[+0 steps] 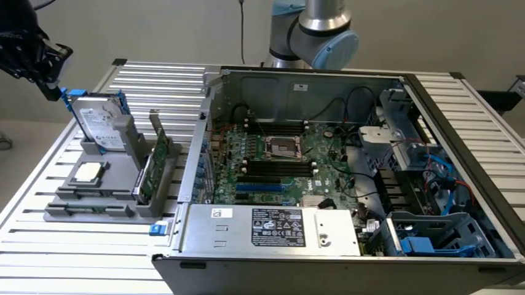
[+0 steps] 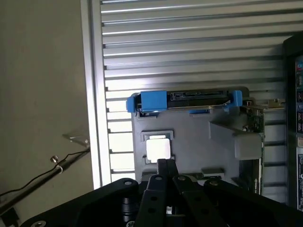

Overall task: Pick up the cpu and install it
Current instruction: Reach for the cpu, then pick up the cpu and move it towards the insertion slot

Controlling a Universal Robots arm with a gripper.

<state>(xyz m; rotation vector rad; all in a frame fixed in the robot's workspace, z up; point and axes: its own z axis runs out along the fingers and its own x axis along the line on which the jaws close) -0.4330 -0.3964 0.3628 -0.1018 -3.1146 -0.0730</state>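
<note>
The cpu (image 1: pixel 88 173) is a small square chip with a silvery top, lying flat in a recess of the grey holder (image 1: pixel 90 206) at the exterior view's left. In the wrist view the cpu (image 2: pixel 158 149) shines bright just beyond my fingertips. My black gripper (image 1: pixel 53 91) hangs high above the holder, at the far left of the exterior view, apart from the chip. The gripper (image 2: pixel 165 163) is shut, its fingers pressed together with nothing between them. The bare socket (image 1: pixel 289 149) sits in the middle of the motherboard.
A silver hard drive with blue handles (image 1: pixel 99 126) stands upright in the holder behind the cpu, and a green circuit card (image 1: pixel 156 165) stands beside it. The open computer case (image 1: pixel 345 184) fills the slatted table's (image 1: pixel 156 80) right side. The arm's base (image 1: pixel 316 31) rises behind the case.
</note>
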